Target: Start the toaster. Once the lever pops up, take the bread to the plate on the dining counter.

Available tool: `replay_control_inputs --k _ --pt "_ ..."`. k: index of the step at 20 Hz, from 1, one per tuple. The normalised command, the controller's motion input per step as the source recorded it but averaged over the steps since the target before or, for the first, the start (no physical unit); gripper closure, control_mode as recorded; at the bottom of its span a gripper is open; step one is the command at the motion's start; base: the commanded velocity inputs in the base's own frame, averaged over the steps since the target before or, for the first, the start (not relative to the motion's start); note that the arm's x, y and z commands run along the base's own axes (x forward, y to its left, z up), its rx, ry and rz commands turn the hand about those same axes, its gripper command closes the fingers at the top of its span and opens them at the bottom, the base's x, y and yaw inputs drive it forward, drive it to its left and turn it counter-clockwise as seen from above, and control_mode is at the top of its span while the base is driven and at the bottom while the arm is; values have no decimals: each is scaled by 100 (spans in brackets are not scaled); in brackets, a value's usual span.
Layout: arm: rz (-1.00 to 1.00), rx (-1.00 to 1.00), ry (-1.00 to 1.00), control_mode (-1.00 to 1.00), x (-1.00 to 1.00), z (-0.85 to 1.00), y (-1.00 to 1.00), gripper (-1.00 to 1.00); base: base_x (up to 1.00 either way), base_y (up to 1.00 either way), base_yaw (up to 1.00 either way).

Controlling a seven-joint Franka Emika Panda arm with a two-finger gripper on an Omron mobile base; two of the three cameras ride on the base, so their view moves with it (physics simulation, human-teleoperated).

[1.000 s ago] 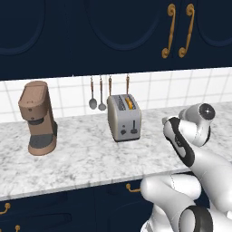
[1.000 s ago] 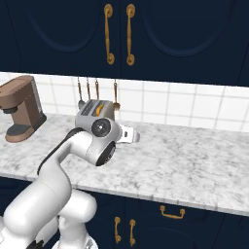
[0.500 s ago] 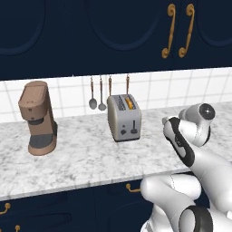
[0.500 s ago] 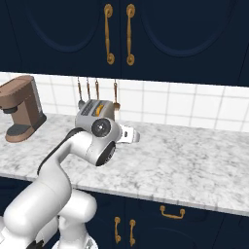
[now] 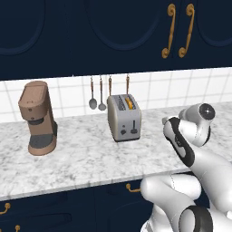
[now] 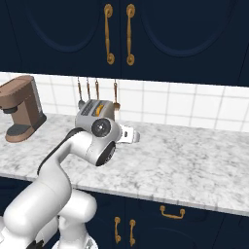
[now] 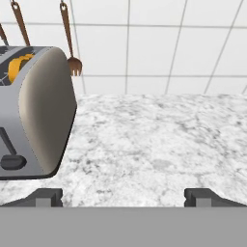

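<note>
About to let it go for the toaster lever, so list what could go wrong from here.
1. The open gripper points at bare worktop, with the toaster off to one side; a straight advance would likely miss it.
2. The lever is small and sits beside the knob; the fingers may press the wrong one.
3. Hanging utensils close behind could be struck.

We see a marble worktop [image 5: 90,158] running along the tiled wall. On it stand a brown coffee machine [image 5: 37,118] at the left and the toaster [image 5: 123,118] further right, well apart.
</note>
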Motion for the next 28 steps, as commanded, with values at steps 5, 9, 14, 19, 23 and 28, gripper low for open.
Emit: replay_control_inputs --k 5,9,14,19,23,28 --pt "0 0 0 -100 0 0 0 -100 0 0 0" --pt "0 0 0 -100 0 0 0 -100 0 0 0" --pt "0 0 0 -100 0 0 0 -100 0 0 0" --pt "0 0 0 -100 0 0 0 -100 0 0 0" --pt "0 0 0 -100 0 0 0 -100 0 0 0" --pt "0 0 0 -100 0 0 0 -100 0 0 0"
